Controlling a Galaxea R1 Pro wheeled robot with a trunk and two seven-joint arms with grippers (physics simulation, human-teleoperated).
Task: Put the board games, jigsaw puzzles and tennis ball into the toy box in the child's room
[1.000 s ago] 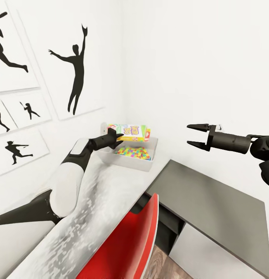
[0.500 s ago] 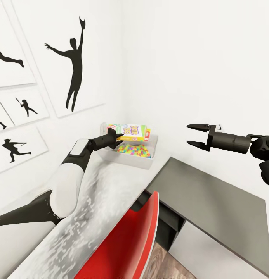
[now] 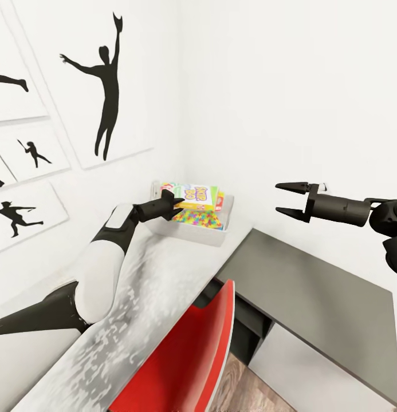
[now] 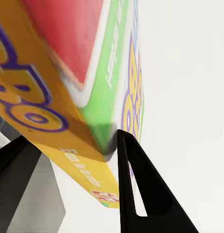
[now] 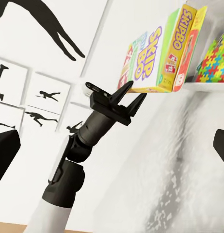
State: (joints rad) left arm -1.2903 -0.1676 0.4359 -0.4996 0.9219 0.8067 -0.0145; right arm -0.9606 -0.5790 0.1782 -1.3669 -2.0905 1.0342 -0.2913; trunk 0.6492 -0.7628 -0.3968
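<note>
We see a long pale grey surface (image 3: 164, 274) running to the room's corner, where it meets a dark grey section (image 3: 313, 286) with white drawer fronts below. On the pale part, at the far end near the wall, rests the toy box (image 3: 189, 232).

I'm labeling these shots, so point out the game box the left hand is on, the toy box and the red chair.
game box (image 3: 198, 196), head view, its printed yellow face
toy box (image 3: 208, 234), head view, its near grey wall
red chair (image 3: 187, 355), head view, its backrest
</note>
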